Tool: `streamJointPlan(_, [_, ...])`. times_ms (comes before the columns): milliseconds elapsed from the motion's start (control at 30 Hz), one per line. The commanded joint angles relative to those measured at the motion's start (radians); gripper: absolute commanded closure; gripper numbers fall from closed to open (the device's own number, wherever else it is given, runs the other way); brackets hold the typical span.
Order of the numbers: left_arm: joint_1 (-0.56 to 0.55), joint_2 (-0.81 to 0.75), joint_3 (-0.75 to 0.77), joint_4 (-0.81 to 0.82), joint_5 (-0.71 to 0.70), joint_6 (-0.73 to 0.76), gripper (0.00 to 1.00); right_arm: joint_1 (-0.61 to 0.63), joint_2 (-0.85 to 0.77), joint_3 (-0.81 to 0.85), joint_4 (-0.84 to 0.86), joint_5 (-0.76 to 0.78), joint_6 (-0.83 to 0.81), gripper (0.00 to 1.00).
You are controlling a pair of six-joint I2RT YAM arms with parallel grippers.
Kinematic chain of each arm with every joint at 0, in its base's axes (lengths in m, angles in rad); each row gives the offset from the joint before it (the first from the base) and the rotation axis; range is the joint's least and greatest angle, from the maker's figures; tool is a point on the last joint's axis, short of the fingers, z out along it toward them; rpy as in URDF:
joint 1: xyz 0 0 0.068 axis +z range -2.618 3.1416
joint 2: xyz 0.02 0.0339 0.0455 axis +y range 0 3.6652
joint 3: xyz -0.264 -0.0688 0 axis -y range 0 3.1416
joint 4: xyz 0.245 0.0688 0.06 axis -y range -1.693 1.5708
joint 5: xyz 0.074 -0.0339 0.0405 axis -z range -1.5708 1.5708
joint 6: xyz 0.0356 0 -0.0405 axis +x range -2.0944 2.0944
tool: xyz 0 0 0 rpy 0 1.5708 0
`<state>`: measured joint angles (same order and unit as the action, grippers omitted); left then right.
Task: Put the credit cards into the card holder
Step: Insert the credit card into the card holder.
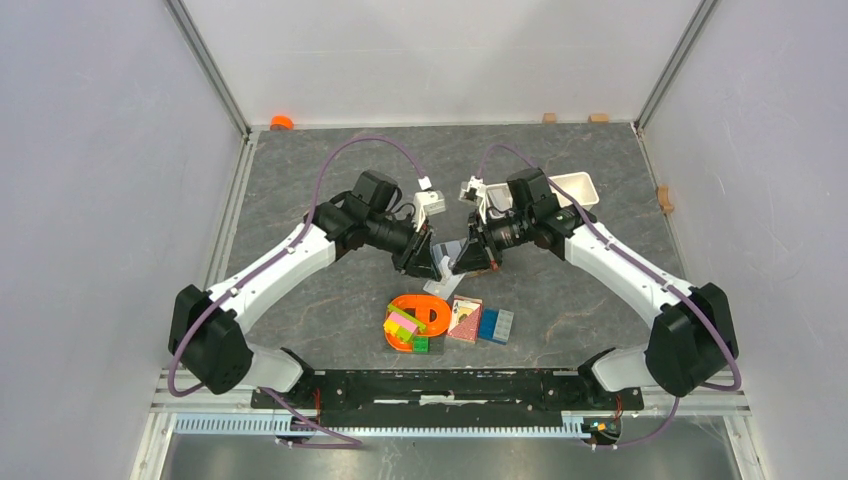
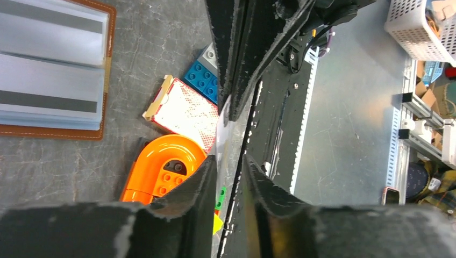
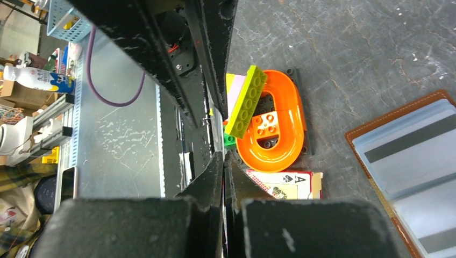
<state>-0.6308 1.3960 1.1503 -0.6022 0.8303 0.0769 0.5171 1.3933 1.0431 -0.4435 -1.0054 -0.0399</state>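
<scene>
Above the desk (image 1: pixel 300 180), a credit card (image 2: pixel 225 129) seems mid-handover: right tool (image 3: pixel 223 158) pinched shut on it, left tool (image 2: pixel 228 161) narrow around it, grip unclear; next, align it to the card holder (image 2: pixel 54 131).

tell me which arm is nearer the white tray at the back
Right. The right arm sits close beside the white tray, at its left end; the left arm is much farther off, to the tray's left.

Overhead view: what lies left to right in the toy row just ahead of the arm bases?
Orange track → card pack → blue blocks
</scene>
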Motion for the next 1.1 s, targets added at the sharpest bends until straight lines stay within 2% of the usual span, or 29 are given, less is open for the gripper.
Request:
streamJointPlan(0, [-0.01, 0.008, 0.002, -0.006, 0.063, 0.023, 0.75, 0.001, 0.014, 0.005, 0.035, -0.041, 0.0, 1.0])
streamJointPlan(267, [-0.033, 0.029, -0.003, 0.018, 0.081, 0.001, 0.75, 0.001, 0.011, -0.013, 0.053, -0.069, -0.004, 1.0])
streamJointPlan(367, [-0.036, 0.036, -0.01, 0.04, 0.093, -0.019, 0.96, 0.001, 0.01, -0.012, 0.058, -0.034, -0.003, 0.99])
streamJointPlan(400, [-0.037, 0.036, -0.013, 0.052, 0.085, -0.03, 0.98, -0.004, 0.007, -0.01, 0.058, 0.004, -0.001, 0.91])
streamJointPlan(500, [-0.035, 0.026, -0.035, 0.111, 0.014, -0.106, 0.98, -0.061, -0.015, -0.035, 0.1, 0.103, 0.038, 0.52])
streamJointPlan(533, [-0.034, 0.022, -0.047, 0.147, -0.016, -0.139, 0.98, -0.101, -0.03, -0.057, 0.123, 0.135, 0.082, 0.43])
streamJointPlan(600, [-0.029, 0.015, -0.094, 0.244, -0.087, -0.239, 0.98, -0.158, -0.057, -0.092, 0.153, 0.261, 0.118, 0.33])
streamJointPlan(700, [-0.027, 0.024, -0.168, 0.395, -0.22, -0.433, 0.98, -0.18, -0.081, -0.118, 0.145, 0.565, 0.113, 0.27])
streamJointPlan(800, [-0.026, 0.057, -0.242, 0.59, -0.302, -0.646, 0.98, -0.18, -0.075, -0.143, 0.158, 0.765, 0.12, 0.24])
streamJointPlan(933, [-0.026, 0.16, -0.296, 0.836, -0.348, -0.85, 0.98, -0.18, -0.019, -0.16, 0.215, 0.881, 0.143, 0.22])
streamJointPlan(1067, [-0.023, 0.257, -0.283, 0.927, -0.387, -0.92, 0.98, -0.18, 0.069, -0.151, 0.286, 0.863, 0.16, 0.22])
